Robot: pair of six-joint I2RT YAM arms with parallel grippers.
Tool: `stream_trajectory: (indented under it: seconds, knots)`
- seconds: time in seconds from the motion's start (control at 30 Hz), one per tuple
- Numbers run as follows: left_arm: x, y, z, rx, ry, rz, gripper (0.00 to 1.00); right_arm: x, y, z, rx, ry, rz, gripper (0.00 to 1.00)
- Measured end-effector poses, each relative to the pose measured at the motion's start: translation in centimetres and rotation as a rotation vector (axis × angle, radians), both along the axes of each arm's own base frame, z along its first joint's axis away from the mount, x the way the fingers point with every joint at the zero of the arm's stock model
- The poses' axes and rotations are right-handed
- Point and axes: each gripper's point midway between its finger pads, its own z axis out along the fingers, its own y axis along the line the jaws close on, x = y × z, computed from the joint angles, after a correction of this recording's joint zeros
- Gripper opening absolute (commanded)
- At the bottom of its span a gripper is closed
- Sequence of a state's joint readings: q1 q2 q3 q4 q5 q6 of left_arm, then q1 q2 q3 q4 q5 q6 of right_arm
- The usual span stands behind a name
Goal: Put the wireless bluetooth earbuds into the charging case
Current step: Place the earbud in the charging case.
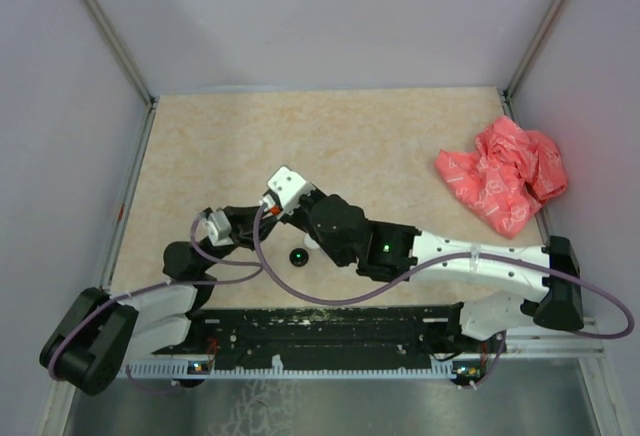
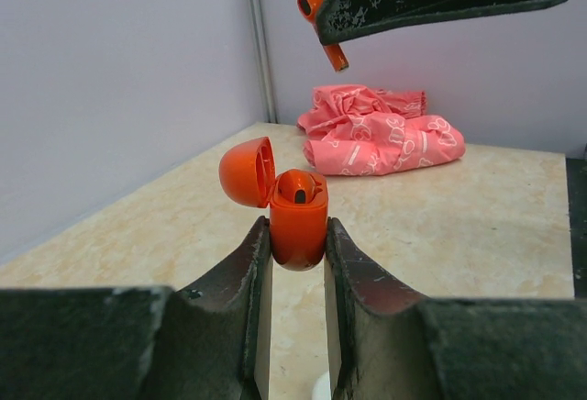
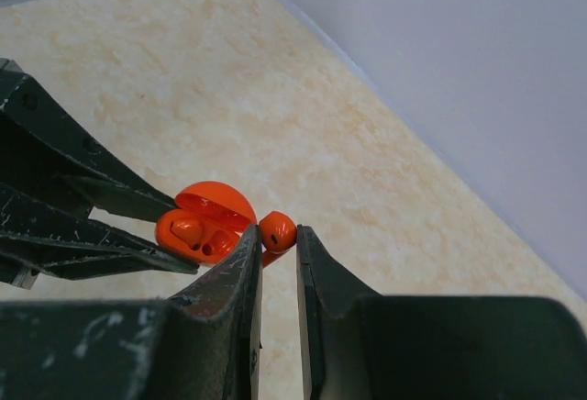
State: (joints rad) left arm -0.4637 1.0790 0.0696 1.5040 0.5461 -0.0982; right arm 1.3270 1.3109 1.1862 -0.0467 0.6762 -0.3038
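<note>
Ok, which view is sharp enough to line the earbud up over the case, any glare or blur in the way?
Left wrist: the open charging case and the earbud above it are sharp, small highlights only; the left pincer is soft up close. Right wrist: earbud and case clear, the right pincer blurred. Top external: even light, no glare, but the arms hide the case.

I see a glossy orange-red charging case [image 2: 298,226] and a matching orange earbud [image 2: 315,0]. The tabletop [image 1: 350,136] is mottled beige. Toward three o'clock lies a pink-red bag [image 1: 503,174] patterned with white markings. The walls [image 1: 300,16] are pale lilac-grey.
</note>
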Motion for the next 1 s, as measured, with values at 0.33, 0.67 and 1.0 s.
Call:
stream_trajectory:
  seconds: [0.33,0.67,1.0]
  knots:
    - [-0.5,-0.3,0.0,-0.056,0.101,-0.052,0.0,-1.6,0.8,-1.4,0.061,-0.005,0.132,0.09]
    - [-1.4,-0.7,0.1,-0.087,0.162,-0.116,0.0,-2.9,0.8,-0.3,0.152,-0.033,0.227,0.08]
    - [-3.0,-0.9,1.2,-0.103,0.154,-0.192,0.0,-2.5,-0.4,-0.5,0.204,-0.019,0.3,0.08]
